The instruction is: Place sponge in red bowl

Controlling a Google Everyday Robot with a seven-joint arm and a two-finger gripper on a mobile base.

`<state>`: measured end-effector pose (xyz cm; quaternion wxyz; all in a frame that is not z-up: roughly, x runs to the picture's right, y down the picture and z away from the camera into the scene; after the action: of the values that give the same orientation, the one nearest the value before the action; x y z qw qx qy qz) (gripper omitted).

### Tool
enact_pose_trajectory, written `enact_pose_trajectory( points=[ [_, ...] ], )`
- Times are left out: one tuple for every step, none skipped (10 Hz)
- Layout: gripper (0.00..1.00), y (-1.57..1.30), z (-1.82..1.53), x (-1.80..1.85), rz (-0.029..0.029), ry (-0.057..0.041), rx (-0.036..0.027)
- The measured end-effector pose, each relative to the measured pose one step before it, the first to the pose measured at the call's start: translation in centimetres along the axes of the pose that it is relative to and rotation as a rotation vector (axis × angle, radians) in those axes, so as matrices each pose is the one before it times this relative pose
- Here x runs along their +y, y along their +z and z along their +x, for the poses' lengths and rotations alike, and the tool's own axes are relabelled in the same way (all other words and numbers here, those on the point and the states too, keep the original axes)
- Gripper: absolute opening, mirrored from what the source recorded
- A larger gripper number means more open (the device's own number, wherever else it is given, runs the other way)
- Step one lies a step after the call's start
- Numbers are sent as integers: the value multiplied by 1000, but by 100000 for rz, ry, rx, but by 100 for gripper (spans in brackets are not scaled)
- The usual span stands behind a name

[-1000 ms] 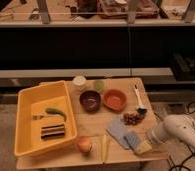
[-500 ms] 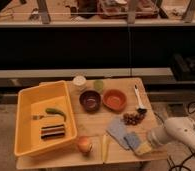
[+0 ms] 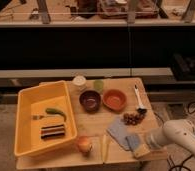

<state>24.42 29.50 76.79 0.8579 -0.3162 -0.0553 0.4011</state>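
Note:
The sponge (image 3: 135, 144), a small pale yellow block with a blue face, lies near the table's front right edge, just right of the flat blue-grey cloth (image 3: 118, 131). The red bowl (image 3: 114, 99) stands at the middle back of the table, right of the dark bowl (image 3: 90, 100); it holds nothing. My gripper (image 3: 148, 142) reaches in from the right on the white arm (image 3: 177, 135) and sits right beside the sponge, at or touching its right end. Whether it grips the sponge does not show.
A big yellow tub (image 3: 26, 120) with a green pepper, a fork and a dark item takes the left side. A banana (image 3: 104, 148) and an orange fruit (image 3: 84, 144) lie at the front. Grapes (image 3: 132, 118), a brush (image 3: 138, 98) and two cups (image 3: 79, 82) are also on the table.
The arm has moved only a little, bringing the gripper up to the sponge. The sponge has shifted slightly; nothing else on the table has moved.

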Motion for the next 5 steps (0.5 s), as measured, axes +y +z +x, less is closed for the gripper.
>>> enact_pose_trajectory(
  points=[
    [80, 29, -97, 313, -16, -452, -159],
    [80, 21, -134, 226, -60, -457, -115],
    [80, 40, -201, 270, -71, -682, -122],
    [75, 38, -143, 337, -78, -979, 142],
    [66, 61, -162, 230, -138, -658, -48]
  ],
)
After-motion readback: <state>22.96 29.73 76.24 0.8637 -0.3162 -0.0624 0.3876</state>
